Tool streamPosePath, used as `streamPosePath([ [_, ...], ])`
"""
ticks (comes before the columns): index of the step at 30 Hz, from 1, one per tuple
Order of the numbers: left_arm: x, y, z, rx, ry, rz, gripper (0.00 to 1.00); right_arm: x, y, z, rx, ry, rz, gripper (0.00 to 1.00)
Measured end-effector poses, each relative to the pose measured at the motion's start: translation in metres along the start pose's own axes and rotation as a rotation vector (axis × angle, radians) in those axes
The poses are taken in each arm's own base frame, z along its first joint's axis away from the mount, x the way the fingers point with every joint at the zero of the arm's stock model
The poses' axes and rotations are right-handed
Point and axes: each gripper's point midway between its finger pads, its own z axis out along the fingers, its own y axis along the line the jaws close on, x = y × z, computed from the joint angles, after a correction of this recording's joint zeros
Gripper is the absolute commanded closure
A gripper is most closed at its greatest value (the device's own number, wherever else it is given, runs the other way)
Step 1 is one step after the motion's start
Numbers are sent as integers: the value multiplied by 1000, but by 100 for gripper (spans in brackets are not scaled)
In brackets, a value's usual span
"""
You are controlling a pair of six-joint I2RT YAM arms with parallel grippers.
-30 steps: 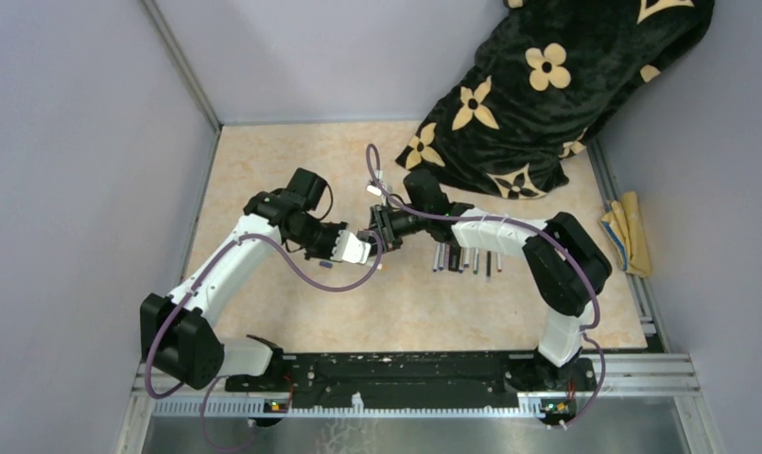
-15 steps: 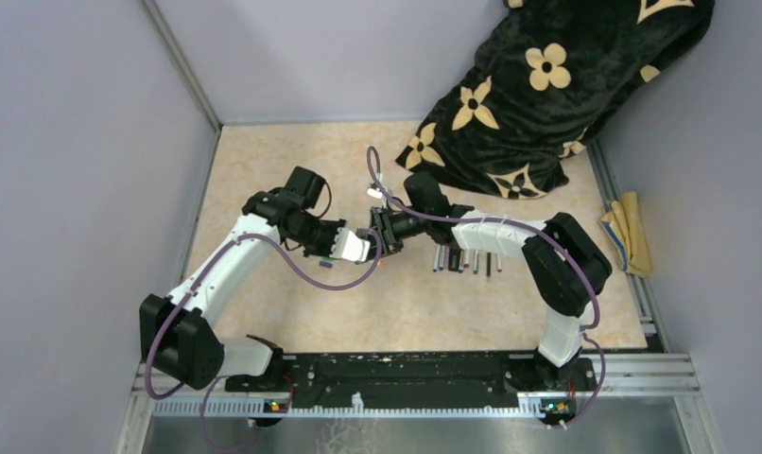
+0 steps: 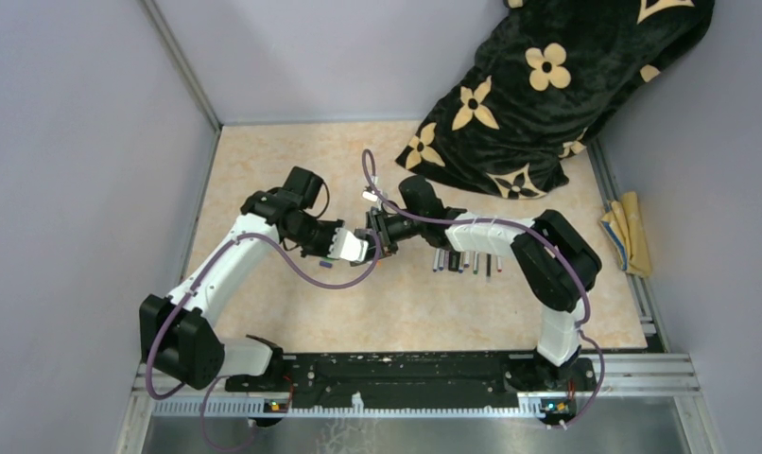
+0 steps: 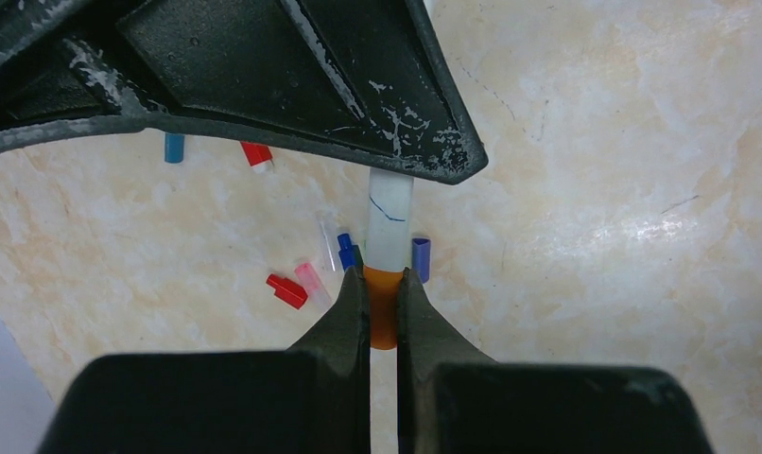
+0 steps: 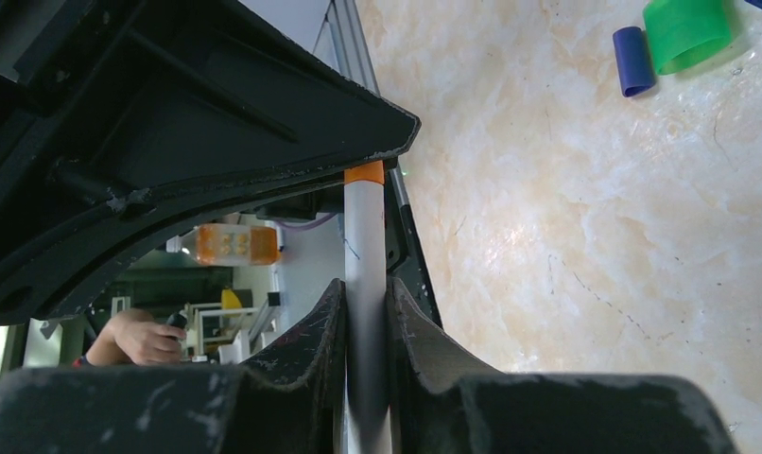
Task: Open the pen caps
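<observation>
Uncapping in progress: my left hand (image 4: pixel 382 280) clenched on orange cap (image 4: pixel 383 326), right hand (image 5: pixel 366 295) grasping pen (image 5: pixel 363 227). Next: pull straight apart.

R arm (image 3: pixel 547 257) + held pen (image 4: pixel 389 225) slightly leftward.

Orange cap (image 5: pixel 364 173) mostly behind left hand (image 5: pixel 370 151)

Jaws clamped on orange cap (image 4: pixel 384 320), white pen (image 4: pixel 389 222).
</observation>
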Motion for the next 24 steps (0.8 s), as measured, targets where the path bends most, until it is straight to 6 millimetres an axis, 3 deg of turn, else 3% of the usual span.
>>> streamPosePath([
  [6,5,3,0,-12,31,13,100,-1,-4,-2,21,-10,-30,100],
  [15,-14,25,16,-59,-85,81,100,-2,-16,-46,203,-156,-202,100],
  [22,-9,34,27,-41,-150,41,100,1,-23,-69,297,-213,-271,100],
  [24,35,41,18,-79,25,2,100,19,-24,-80,307,-164,-228,100],
])
